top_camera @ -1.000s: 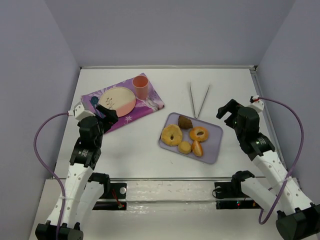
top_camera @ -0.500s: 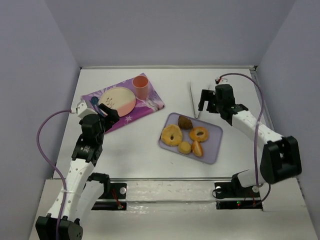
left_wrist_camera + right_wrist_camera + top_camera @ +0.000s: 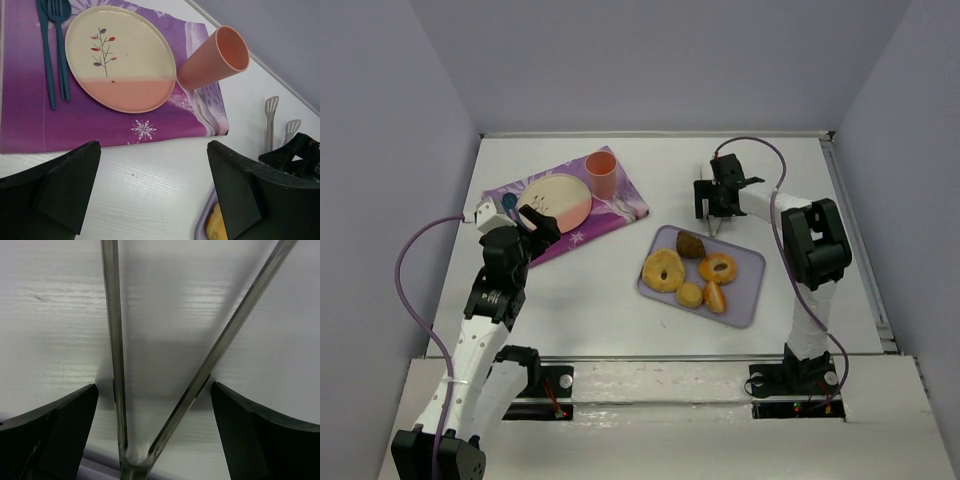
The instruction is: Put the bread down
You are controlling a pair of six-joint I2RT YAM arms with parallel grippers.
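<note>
The bread (image 3: 691, 244) is a small dark brown lump at the back edge of the lavender tray (image 3: 745, 295). Metal tongs (image 3: 116, 350) lie on the table just behind the tray, their hinge toward it. My right gripper (image 3: 712, 212) is low over the tongs. In the right wrist view it (image 3: 155, 432) is open, with its fingers (image 3: 55, 435) outside both tong arms near the hinge. It holds nothing. My left gripper (image 3: 535, 226) is open and empty near the front edge of the purple placemat (image 3: 610, 212), and the left wrist view (image 3: 152, 192) shows bare table between its fingers.
On the tray with the bread are two golden ring pastries (image 3: 664, 269) and two small orange rolls (image 3: 714, 296). The placemat holds a cream and pink plate (image 3: 120, 57), a pink cup (image 3: 215, 60) and a teal fork and knife (image 3: 52, 50). Grey walls enclose the table.
My right arm swung from the table's right side to the back centre and dropped over the tongs. My left arm barely moved.
</note>
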